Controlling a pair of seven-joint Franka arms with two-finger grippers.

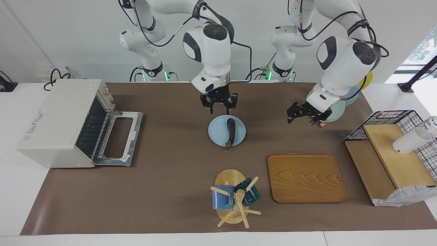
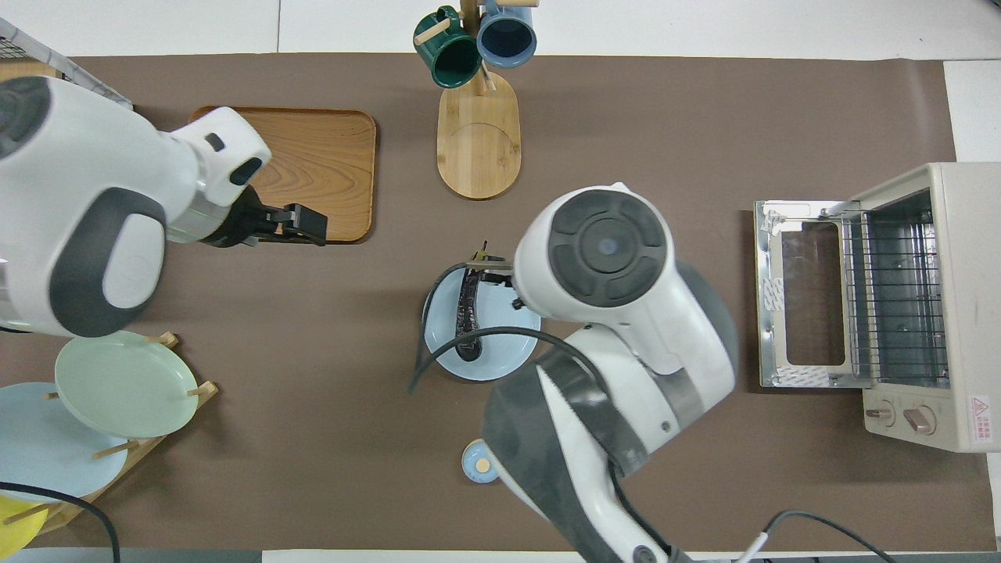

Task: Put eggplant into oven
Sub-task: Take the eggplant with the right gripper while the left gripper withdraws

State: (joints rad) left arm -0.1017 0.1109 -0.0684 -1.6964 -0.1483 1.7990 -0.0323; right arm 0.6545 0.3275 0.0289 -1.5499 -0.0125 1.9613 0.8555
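The eggplant [image 1: 231, 131] is long and dark with a green stem end. It lies on a light blue plate [image 1: 216, 135] in the middle of the table, stem pointing away from the robots. It also shows in the overhead view [image 2: 468, 313] on the plate [image 2: 500, 348]. My right gripper [image 1: 219, 110] is partly open well above the plate and the eggplant, not touching the eggplant. The off-white oven [image 1: 58, 119] stands at the right arm's end, its door [image 1: 119, 136] dropped open and the rack visible [image 2: 891, 297]. My left gripper [image 1: 304, 120] moves open and empty through the air.
A wooden tray [image 1: 305, 177] and a mug tree [image 1: 235, 198] with a blue and a green mug lie farther from the robots than the plate. A plate rack [image 2: 117, 383], a wire basket [image 1: 392, 118] and wooden shelf stand at the left arm's end. A small blue disc [image 2: 478, 461] lies near the robots.
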